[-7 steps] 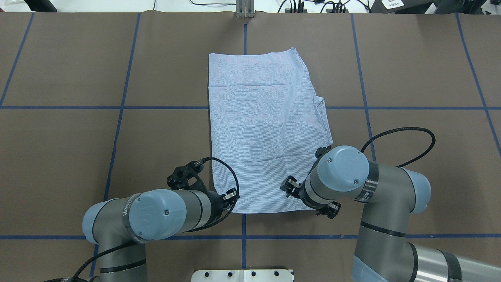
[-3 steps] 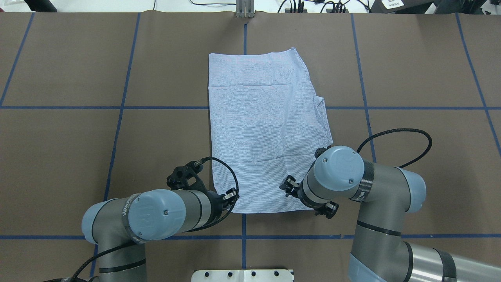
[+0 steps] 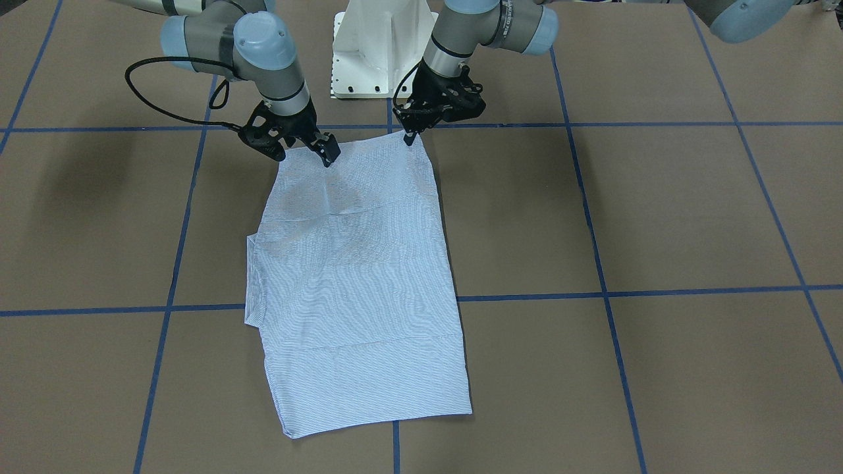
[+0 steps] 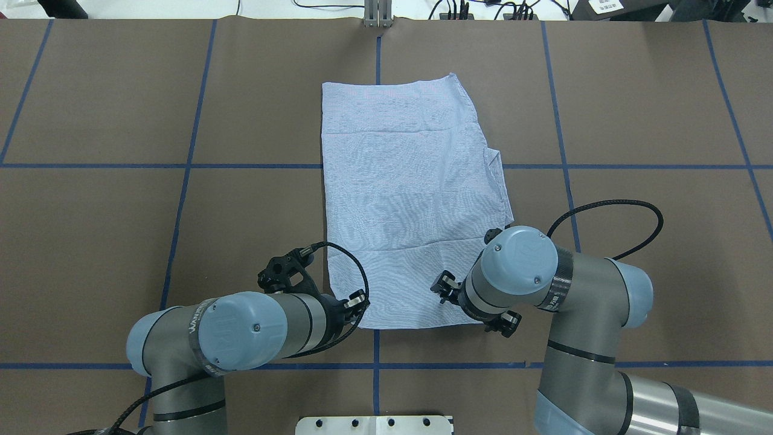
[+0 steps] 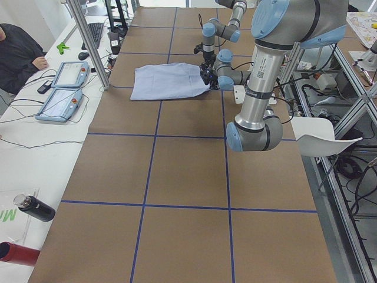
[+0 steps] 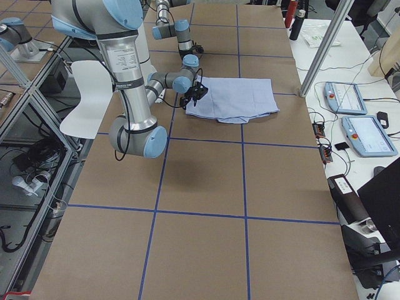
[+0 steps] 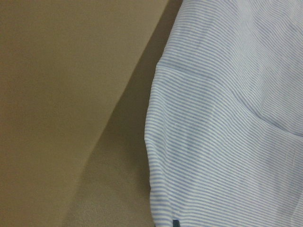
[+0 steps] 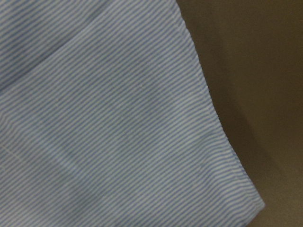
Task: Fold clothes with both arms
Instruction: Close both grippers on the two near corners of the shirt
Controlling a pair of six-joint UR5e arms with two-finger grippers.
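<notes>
Brown blue-taped desk (image 4: 121, 241) carries the folded light blue-and-white striped shirt (image 4: 410, 199) at centre. The right black gripper (image 3: 301, 155), jaws spread, is at one robot-side corner; the left black gripper (image 3: 409, 137) is at the other, with its jaws closed.

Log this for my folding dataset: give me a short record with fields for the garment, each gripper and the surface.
garment: striped shirt, folded into a long panel, lying flat
collar and buttons: not visible
side edge: small flap sticks out on the robot's right
left gripper: at the shirt's corner nearest the robot; closed
right gripper: open, fingers wide apart at the other near corner
surface: brown table with blue tape grid
</notes>
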